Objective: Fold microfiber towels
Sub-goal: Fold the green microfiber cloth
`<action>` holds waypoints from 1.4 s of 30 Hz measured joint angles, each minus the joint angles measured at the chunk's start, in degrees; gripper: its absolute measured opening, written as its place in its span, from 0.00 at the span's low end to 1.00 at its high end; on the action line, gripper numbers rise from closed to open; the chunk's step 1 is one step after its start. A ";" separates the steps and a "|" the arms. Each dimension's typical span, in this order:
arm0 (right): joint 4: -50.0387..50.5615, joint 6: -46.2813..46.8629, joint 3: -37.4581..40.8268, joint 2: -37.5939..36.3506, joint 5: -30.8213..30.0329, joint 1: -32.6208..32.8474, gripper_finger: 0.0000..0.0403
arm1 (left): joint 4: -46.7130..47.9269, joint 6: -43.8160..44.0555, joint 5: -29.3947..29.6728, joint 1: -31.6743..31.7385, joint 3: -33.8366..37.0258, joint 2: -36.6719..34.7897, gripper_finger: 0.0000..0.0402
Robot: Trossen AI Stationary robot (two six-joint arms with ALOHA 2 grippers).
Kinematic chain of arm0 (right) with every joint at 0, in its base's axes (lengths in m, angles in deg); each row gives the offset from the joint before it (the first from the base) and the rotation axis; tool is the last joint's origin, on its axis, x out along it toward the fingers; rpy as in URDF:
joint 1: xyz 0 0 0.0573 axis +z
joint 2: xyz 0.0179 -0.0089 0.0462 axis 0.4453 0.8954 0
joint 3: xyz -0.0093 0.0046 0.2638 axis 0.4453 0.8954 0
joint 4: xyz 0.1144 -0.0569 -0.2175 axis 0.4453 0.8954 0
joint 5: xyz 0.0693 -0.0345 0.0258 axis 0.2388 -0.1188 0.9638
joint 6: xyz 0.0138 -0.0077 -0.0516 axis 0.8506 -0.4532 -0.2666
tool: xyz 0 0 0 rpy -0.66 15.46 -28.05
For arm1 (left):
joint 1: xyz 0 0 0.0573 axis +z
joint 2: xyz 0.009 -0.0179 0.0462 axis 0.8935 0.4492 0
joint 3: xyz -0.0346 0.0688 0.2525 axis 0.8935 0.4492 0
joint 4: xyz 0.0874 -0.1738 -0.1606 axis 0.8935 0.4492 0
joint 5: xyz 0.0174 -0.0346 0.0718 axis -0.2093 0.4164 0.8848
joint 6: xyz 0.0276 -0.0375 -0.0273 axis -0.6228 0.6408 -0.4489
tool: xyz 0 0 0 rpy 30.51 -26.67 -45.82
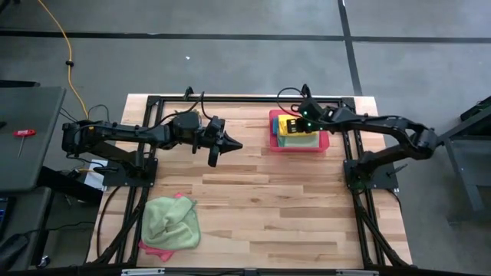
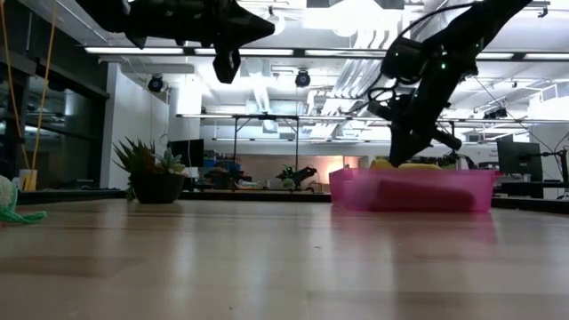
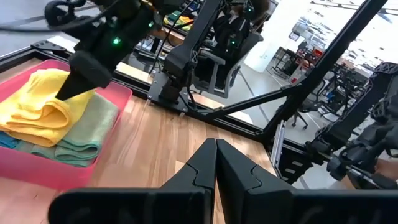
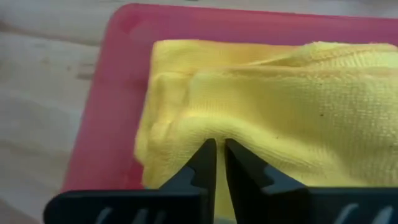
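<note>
Right gripper (image 4: 217, 163), fingers nearly together, tips pressed into a fold of the yellow towel (image 4: 280, 112); a small ridge of cloth lies at the tips, though whether it is actually pinched cannot be told. The yellow towel lies folded on top of a stack in the pink tray (image 1: 299, 142) at the table's far right, over a light green towel (image 3: 84, 134), with a teal edge (image 3: 7, 140) showing beneath. In the low view the right arm descends into the tray (image 2: 413, 189) from above. Left gripper (image 1: 230, 144), fingers shut and empty, hangs above the table (image 1: 276, 207) near its far centre, pointing toward the tray and well apart from it. At the near left corner, a crumpled light green towel (image 1: 172, 221) lies over a pink towel (image 1: 156, 250). A potted plant (image 2: 149, 171) stands on the table at its far left.
</note>
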 joint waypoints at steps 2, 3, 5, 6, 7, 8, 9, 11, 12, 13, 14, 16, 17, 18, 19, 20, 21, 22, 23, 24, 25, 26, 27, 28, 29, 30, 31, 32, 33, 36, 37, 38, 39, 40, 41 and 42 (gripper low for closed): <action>-0.63 0.64 0.28 1.24 0.45 -0.07 0.05 | -0.01 0.00 0.00 -0.02 0.00 0.00 0.00; -0.85 0.61 0.28 2.26 1.05 -0.08 0.03 | -0.02 0.00 0.01 -0.02 0.00 0.00 0.00; -2.12 0.64 0.28 4.39 1.95 0.36 0.01 | -0.02 0.02 0.02 -0.02 0.00 0.00 0.00; -3.32 0.71 0.28 5.39 2.40 0.58 0.01 | -0.04 0.02 0.02 -0.02 0.00 0.00 0.00; -5.09 0.91 0.28 6.37 3.10 0.74 0.02 | -0.02 0.02 0.02 0.00 0.00 0.00 0.00; -6.67 1.38 0.28 7.13 3.72 0.76 0.03 | -0.04 0.02 0.02 -0.02 0.00 0.00 0.00; -8.44 1.68 0.28 7.63 4.52 0.70 0.03 | -0.04 0.02 0.02 -0.02 0.00 0.00 0.00; -11.98 1.64 0.29 7.72 5.53 0.66 0.03 | -0.02 0.06 0.02 -0.02 0.00 -0.04 0.00; -12.78 1.87 0.25 7.50 5.06 0.66 0.03 | 0.08 0.05 0.02 0.00 0.00 -0.21 0.00; -12.35 2.26 0.24 7.08 4.27 0.41 0.03 | 0.37 -0.03 0.02 0.05 0.00 -0.65 0.00; -11.45 2.33 0.24 6.73 3.44 0.16 0.02 | 0.67 -0.36 0.02 0.22 0.00 -1.21 0.00; -9.83 1.14 0.24 6.21 3.00 -0.95 0.01 | 1.92 -1.03 0.02 0.61 0.00 -2.70 0.00; -8.60 0.38 0.29 5.50 3.00 -1.45 0.01 | 3.36 -1.30 0.04 0.90 0.00 -3.72 0.00; -7.82 -0.26 0.31 4.43 2.97 -1.85 0.00 | 4.68 -1.70 0.04 1.21 0.02 -4.91 0.00; -7.30 -0.83 0.31 3.03 2.88 -2.06 0.00 | 6.40 -2.11 0.04 1.48 0.02 -6.30 0.00; -6.79 -1.64 0.31 1.28 2.68 -2.14 0.00 | 8.55 -2.64 0.05 1.65 0.02 -7.96 0.00; -6.45 -2.63 0.31 -0.74 2.51 -2.12 0.00 | 10.55 -3.32 0.20 1.81 0.01 -9.70 0.00; -6.03 -3.55 0.31 -2.75 2.50 -2.12 0.00 | 12.77 -4.04 0.52 1.83 -0.02 -11.41 0.00; -5.92 -4.38 0.31 -4.98 2.25 -2.05 0.01 | 15.75 -4.35 0.87 1.73 -0.02 -13.33 0.00; -5.99 -4.86 0.31 -7.21 1.92 -1.96 0.01 | 18.33 -4.40 1.23 1.42 0.00 -15.18 0.00; -5.98 -5.46 0.31 -9.55 1.74 -1.78 0.01 | 20.66 -4.40 1.62 0.92 0.00 -16.87 0.00; -6.04 -5.74 0.31 -11.86 1.66 -1.50 0.01 | 23.66 -4.37 2.21 0.24 0.00 -18.57 0.00; -6.09 -5.78 0.31 -13.92 1.41 -1.14 0.01 | 26.38 -4.47 3.12 -0.68 0.00 -20.06 0.00; -6.02 -5.75 0.31 -15.98 1.45 -0.69 0.01 | 29.06 -4.50 4.14 -1.63 0.00 -21.48 0.00; -6.08 -5.63 0.31 -17.84 1.50 -0.10 0.01 | 31.51 -4.47 5.40 -2.69 0.00 -22.69 0.00; -6.34 -5.37 0.31 -19.61 1.50 0.66 0.01 | 33.34 -4.46 6.72 -3.93 0.00 -23.73 0.00; -6.98 -5.38 0.31 -21.16 1.48 1.52 0.01 | 35.02 -4.47 7.95 -5.25 0.00 -24.69 0.00; -7.89 -5.40 0.31 -22.50 1.32 2.58 0.01 | 36.54 -4.48 9.06 -6.69 0.00 -25.49 0.00; -8.88 -5.43 0.31 -23.55 0.74 3.89 0.01 | 37.26 -4.46 10.16 -8.39 0.03 -26.12 0.00; -12.57 -5.83 0.31 -25.58 -1.37 8.27 0.01 | 34.46 -2.98 11.70 -13.50 2.32 -28.02 0.00; -13.65 -5.83 0.28 -25.92 -2.22 9.81 0.01 | 31.76 -1.58 12.10 -15.23 3.75 -28.62 0.00; -14.47 -5.84 0.28 -26.07 -3.28 11.40 0.01 | 27.95 0.03 12.79 -16.95 5.55 -29.16 0.00; -15.23 -5.87 0.28 -26.08 -4.56 13.04 0.01 | 24.22 1.65 13.78 -18.78 7.52 -29.68 0.00; -15.65 -5.88 0.28 -26.02 -5.99 14.75 0.01 | 20.56 3.01 14.85 -20.44 9.68 -30.06 0.00; -15.73 -5.96 0.28 -25.98 -7.48 16.33 0.01 | 17.68 4.16 15.97 -21.94 11.80 -30.34 0.00; -16.02 -6.49 0.28 -25.67 -8.69 17.91 0.01 | 15.39 5.19 17.11 -23.33 13.75 -30.40 0.00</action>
